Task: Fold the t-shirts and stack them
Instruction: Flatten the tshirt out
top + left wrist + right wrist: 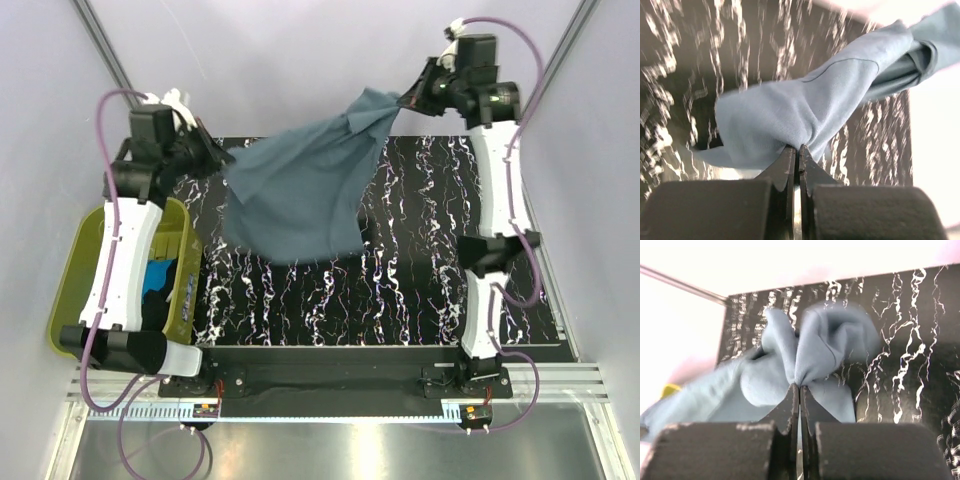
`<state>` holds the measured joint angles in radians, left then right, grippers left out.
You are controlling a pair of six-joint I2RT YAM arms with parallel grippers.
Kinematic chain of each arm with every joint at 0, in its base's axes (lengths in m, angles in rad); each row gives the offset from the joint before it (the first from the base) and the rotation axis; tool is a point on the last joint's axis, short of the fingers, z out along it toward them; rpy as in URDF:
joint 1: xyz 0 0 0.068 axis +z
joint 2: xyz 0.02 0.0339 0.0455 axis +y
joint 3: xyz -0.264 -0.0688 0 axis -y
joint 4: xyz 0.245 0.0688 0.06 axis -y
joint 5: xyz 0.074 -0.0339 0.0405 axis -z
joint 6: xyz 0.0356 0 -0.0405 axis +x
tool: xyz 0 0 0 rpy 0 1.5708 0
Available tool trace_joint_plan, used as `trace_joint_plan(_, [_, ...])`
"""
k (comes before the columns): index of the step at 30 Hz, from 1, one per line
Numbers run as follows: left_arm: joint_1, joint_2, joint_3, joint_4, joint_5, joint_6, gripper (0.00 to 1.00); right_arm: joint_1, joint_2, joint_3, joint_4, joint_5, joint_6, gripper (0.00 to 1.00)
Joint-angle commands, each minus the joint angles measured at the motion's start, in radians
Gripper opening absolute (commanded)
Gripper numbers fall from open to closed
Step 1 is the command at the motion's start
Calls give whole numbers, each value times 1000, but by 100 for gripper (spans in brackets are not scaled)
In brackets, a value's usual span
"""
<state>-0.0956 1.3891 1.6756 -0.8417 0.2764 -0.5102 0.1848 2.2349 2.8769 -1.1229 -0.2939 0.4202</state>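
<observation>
The slate grey-blue t-shirt (300, 190) hangs in the air over the far part of the black marbled table (420, 290), stretched between my two grippers. My left gripper (222, 156) is shut on its left end; the left wrist view shows the cloth (790, 115) pinched at the fingertips (798, 150). My right gripper (405, 98) is shut on its right end, high at the back; the right wrist view shows the bunched cloth (810, 355) at the fingertips (799, 388). The turquoise t-shirt (160, 275) and the black t-shirt (168, 300) lie in the olive-green tub (75, 270).
The olive-green tub stands at the left edge of the table, partly under my left arm. Pale lavender walls and metal frame posts (105, 45) close in the back and sides.
</observation>
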Motion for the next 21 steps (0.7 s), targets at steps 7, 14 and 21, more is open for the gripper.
trace_joint_plan(7, [14,-168,49,-59,-124,-73,0,-5,-526,-551,113,18,-26,0])
trace_joint_plan(14, [14,-447,-166,71,-71,-166,0,-5,-917,-836,245,159,0,0])
trace_joint_plan(21, [14,-523,-258,104,-69,-180,0,-5,-1100,-1008,380,213,37,0])
